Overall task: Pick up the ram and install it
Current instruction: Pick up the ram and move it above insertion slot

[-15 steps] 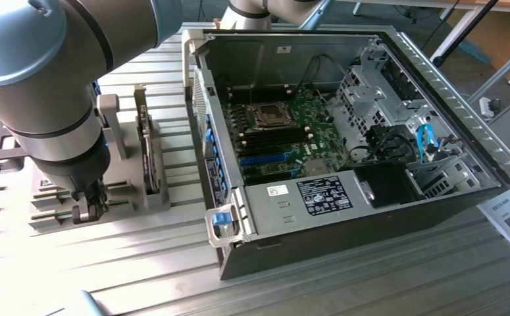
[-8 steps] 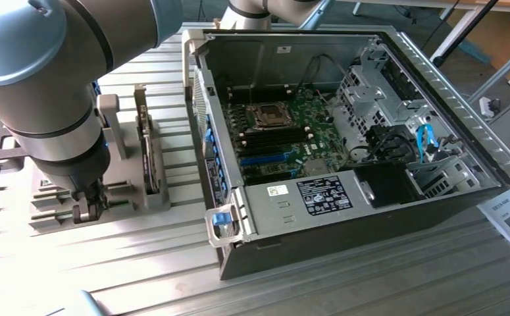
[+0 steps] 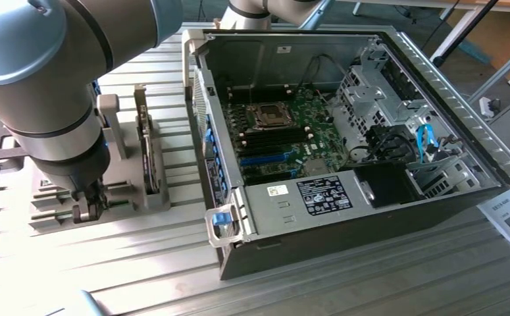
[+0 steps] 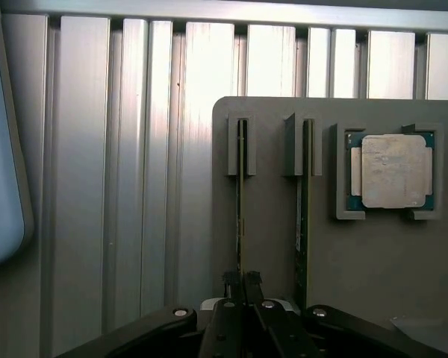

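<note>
The ram point(image 4: 240, 194) is standing on edge in a slot of the grey holder point(image 4: 269, 224) on the counter point(image 4: 119, 186), and the claw point(image 4: 243, 279) appears to be pinching its thin edge, closed tight upon it. A second stick point(image 4: 302, 224) is sitting beside it, its chips hidden. The label point(image 3: 328, 195) inside the computer case point(image 3: 325, 250) is showing print too small to read.

A ribbed aluminium table point(image 3: 351, 289) (streaked with bright glare) stretches toward a brown surface point(image 3: 501, 29) beyond its edge.
</note>
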Robot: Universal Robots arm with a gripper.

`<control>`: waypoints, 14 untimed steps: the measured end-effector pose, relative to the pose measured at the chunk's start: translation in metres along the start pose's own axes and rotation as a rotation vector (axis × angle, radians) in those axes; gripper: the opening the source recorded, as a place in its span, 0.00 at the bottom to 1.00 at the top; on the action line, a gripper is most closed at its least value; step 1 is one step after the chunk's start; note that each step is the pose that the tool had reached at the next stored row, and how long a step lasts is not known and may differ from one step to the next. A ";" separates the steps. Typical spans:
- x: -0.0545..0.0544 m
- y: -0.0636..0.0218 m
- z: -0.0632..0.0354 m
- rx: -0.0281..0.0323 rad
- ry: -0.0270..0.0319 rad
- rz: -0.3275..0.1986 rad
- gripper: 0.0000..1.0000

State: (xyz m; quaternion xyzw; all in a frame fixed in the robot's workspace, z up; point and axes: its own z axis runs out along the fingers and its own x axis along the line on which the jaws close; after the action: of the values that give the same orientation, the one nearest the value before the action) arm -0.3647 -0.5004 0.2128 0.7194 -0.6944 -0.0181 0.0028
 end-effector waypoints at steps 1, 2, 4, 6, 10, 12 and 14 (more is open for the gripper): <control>0.000 0.0000 -0.0006 -0.0001 0.0001 0.000 0.12; 0.000 0.0001 -0.0014 -0.0001 0.0001 0.000 0.12; 0.000 0.0001 -0.0027 -0.0001 0.0000 0.000 0.12; 0.000 0.0002 -0.0040 -0.0001 0.0001 0.000 0.12; 0.000 0.0003 -0.0103 -0.0001 0.0001 0.000 0.12; 0.000 0.0004 -0.0132 0.0000 0.0000 0.000 0.12; 0.000 0.0005 -0.0169 0.0000 0.0000 0.000 0.12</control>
State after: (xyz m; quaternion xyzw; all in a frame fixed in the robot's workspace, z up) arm -0.3648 -0.5004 0.2297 0.7193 -0.6944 -0.0181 0.0028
